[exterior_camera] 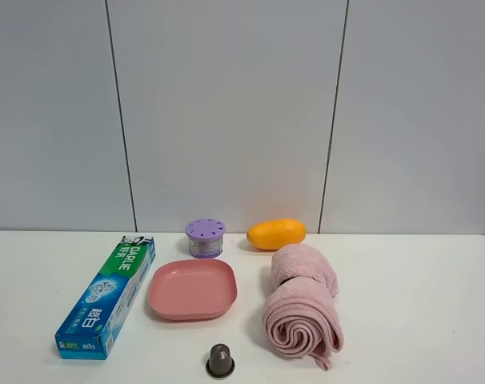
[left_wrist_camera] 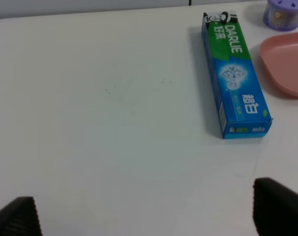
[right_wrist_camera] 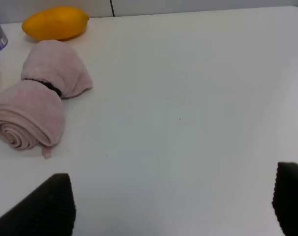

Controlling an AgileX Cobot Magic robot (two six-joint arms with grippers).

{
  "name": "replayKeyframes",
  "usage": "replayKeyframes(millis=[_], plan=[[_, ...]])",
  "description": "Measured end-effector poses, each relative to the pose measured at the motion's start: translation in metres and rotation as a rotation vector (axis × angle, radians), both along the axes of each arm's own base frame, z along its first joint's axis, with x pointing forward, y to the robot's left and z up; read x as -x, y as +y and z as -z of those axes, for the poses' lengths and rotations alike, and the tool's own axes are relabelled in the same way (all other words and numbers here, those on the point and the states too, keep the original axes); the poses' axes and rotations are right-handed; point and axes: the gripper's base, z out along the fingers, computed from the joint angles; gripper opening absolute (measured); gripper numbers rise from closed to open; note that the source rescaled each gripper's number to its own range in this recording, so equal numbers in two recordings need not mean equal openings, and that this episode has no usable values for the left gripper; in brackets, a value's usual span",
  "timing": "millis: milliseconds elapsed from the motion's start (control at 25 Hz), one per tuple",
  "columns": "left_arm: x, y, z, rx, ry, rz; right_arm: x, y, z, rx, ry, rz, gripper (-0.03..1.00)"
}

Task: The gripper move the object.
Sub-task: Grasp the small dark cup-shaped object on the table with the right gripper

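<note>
The object, a tiny dark grey-brown metallic capsule (exterior_camera: 220,361), stands on the white table near the front edge, just in front of the pink plate (exterior_camera: 193,289). It shows in neither wrist view. No arm shows in the exterior high view. My left gripper (left_wrist_camera: 146,214) is open over bare table, with the toothpaste box (left_wrist_camera: 235,73) ahead of it. My right gripper (right_wrist_camera: 173,204) is open over bare table, with the rolled pink towel (right_wrist_camera: 36,105) ahead of it. Both are empty.
A blue-green toothpaste box (exterior_camera: 108,294) lies at the left. A purple round container with a holed lid (exterior_camera: 205,238) and a yellow mango (exterior_camera: 276,234) sit at the back. A rolled pink towel (exterior_camera: 302,308) lies right of the plate.
</note>
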Motion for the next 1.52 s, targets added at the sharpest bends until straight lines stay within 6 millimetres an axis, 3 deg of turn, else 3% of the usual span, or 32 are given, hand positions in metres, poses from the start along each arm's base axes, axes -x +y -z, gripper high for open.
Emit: replayKeyframes(millis=[760,960,1040,1240,1520], plan=[[0.0,0.0,0.0,0.0,0.0,0.0,0.0,0.001,0.0,-0.015,0.0,-0.011,1.0],[0.0,0.0,0.0,0.0,0.0,0.0,-0.01,0.014,-0.004,-0.082,0.037,-0.148,1.0],[0.0,0.0,0.0,0.0,0.0,0.0,-0.018,0.023,-0.019,-0.141,-0.017,-0.234,1.0],[0.0,0.0,0.0,0.0,0.0,0.0,-0.048,0.045,-0.079,-0.286,-0.216,-0.477,1.0],[0.0,0.0,0.0,0.0,0.0,0.0,-0.124,0.075,-0.112,-0.298,-0.129,-0.841,1.0]])
